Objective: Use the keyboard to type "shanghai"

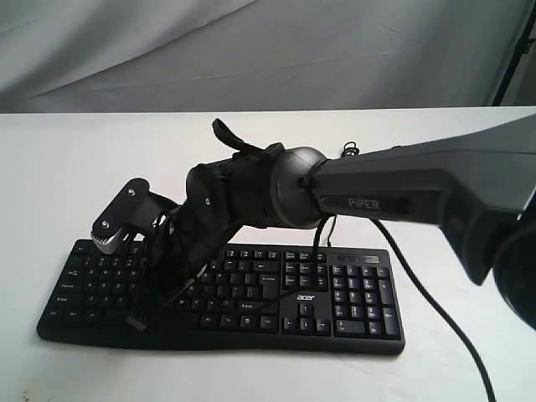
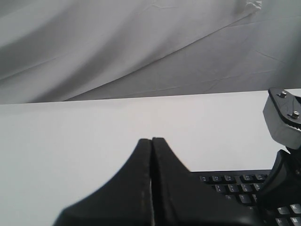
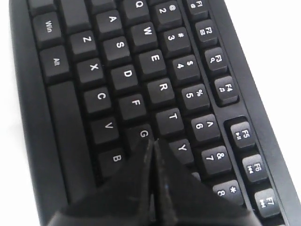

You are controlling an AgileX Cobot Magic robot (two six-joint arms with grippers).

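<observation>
The black keyboard (image 1: 335, 293) with its white acer logo lies across the near part of the white table (image 1: 67, 167). My right arm reaches from the right over its letter keys, and the right gripper (image 1: 172, 295) points down at the left-middle rows. In the right wrist view the right gripper (image 3: 153, 141) is shut and empty. Its tip sits between the G and Y keys of the keyboard (image 3: 141, 61), covering the key just past G; contact cannot be told. The left gripper (image 2: 151, 139) is shut and empty, held over bare table beside the keyboard's (image 2: 235, 188) function-key corner.
A thick black cable (image 1: 435, 310) runs from the right arm down across the table past the keyboard's right end. The grey bracket (image 1: 117, 222) on the right wrist hangs above the keyboard's left end. Grey cloth (image 1: 251, 50) backs the table.
</observation>
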